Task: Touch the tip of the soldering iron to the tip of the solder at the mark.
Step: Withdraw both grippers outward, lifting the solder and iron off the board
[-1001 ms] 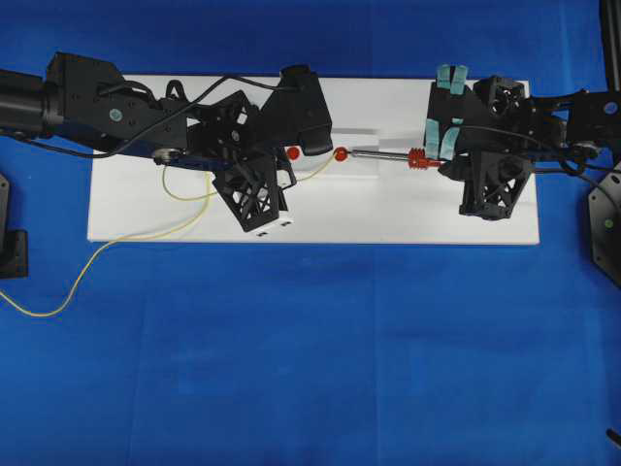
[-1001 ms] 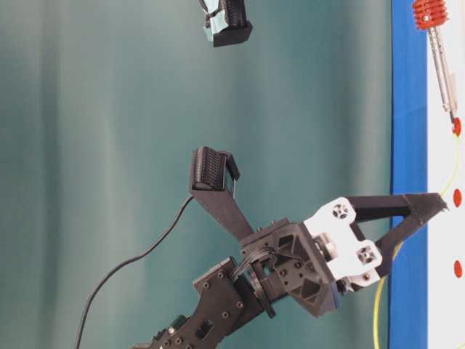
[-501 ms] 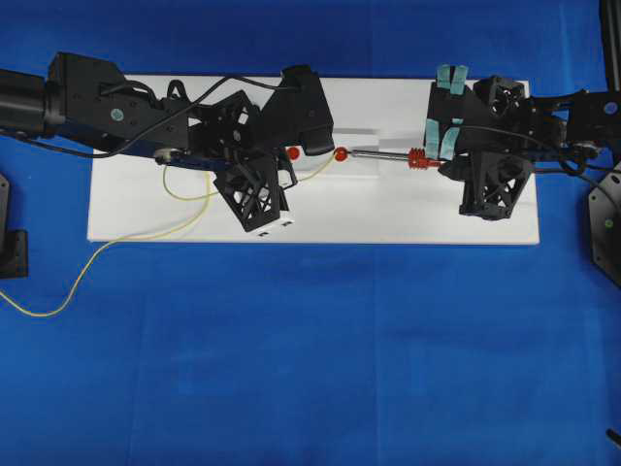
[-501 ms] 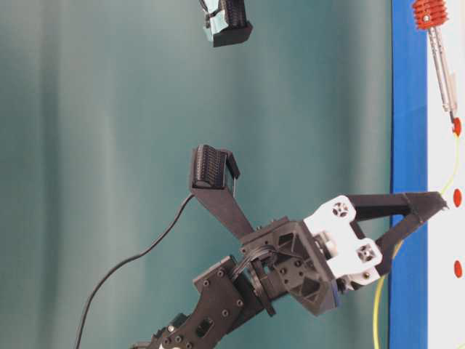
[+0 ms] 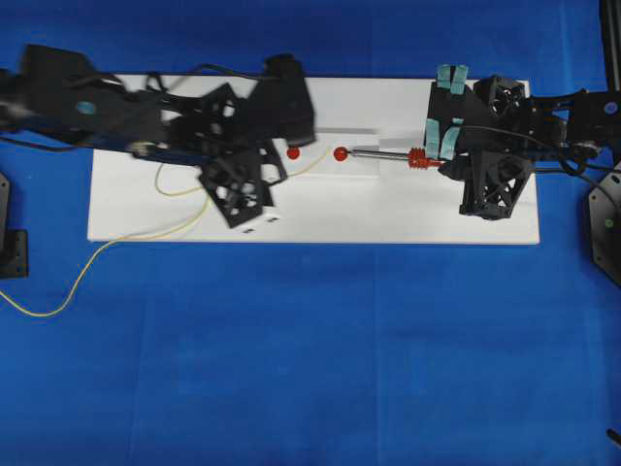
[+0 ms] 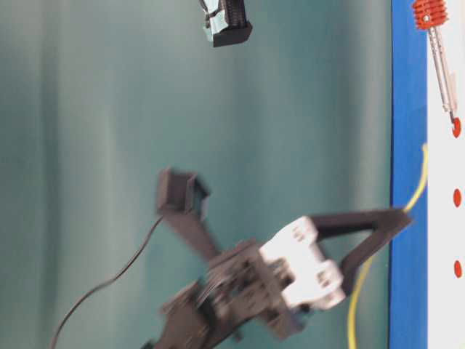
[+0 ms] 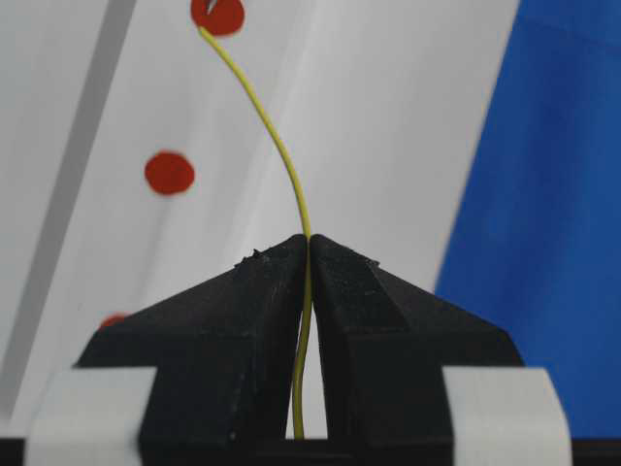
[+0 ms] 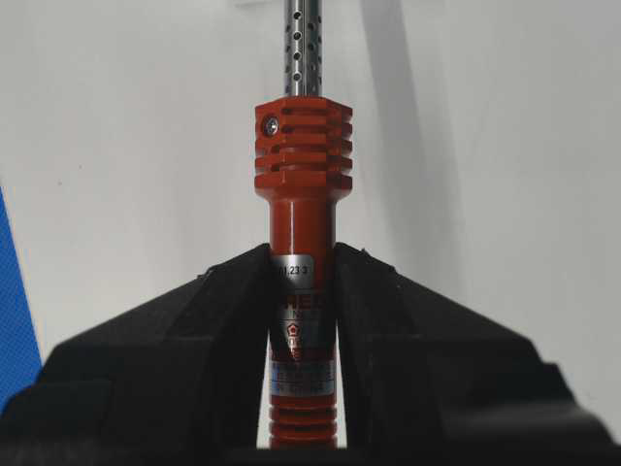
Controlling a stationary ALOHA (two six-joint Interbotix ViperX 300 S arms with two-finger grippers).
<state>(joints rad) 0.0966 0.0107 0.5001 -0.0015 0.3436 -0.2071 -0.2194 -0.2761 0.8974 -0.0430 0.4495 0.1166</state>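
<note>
Solder (image 7: 281, 155): thin yellow wire, surely light and limp; it arcs upward from the clamp toward 11 o'clock in the left wrist view. Likely springy, so the free end will wander if held far back.
Solder, free end: in the left wrist view it seems to touch the lower edge of a red dot (image 7: 217, 14). The overhead view is too blurred to say which dot that is.
Solder, tail: trails off the white board (image 5: 388, 209) toward 8 o'clock and loops over the blue cloth (image 5: 310, 349).
Best hold on solder: close behind the tip, to keep the loose length short. Judgement only.
Left gripper (image 7: 309, 243): jaws pressed together, wire pinched in the seam between them, leaving at the very tips.
Soldering iron (image 8: 302, 204): rigid and slim; red ribbed collar above a labelled handle, perforated metal shaft beyond. It should not flex, though the smooth handle could perhaps twist.
Right gripper (image 8: 303, 254): closed around the handle just below the collar, fingers (image 8: 233, 291) at both sides.
Iron tip: overhead, the shaft lies level, pointing to 9 o'clock, its tip at the rightmost red mark (image 5: 341, 153).
Gap: overhead, the solder appears to end just short of that mark. Contact already made, I judge, and the solder now drawing away.
</note>
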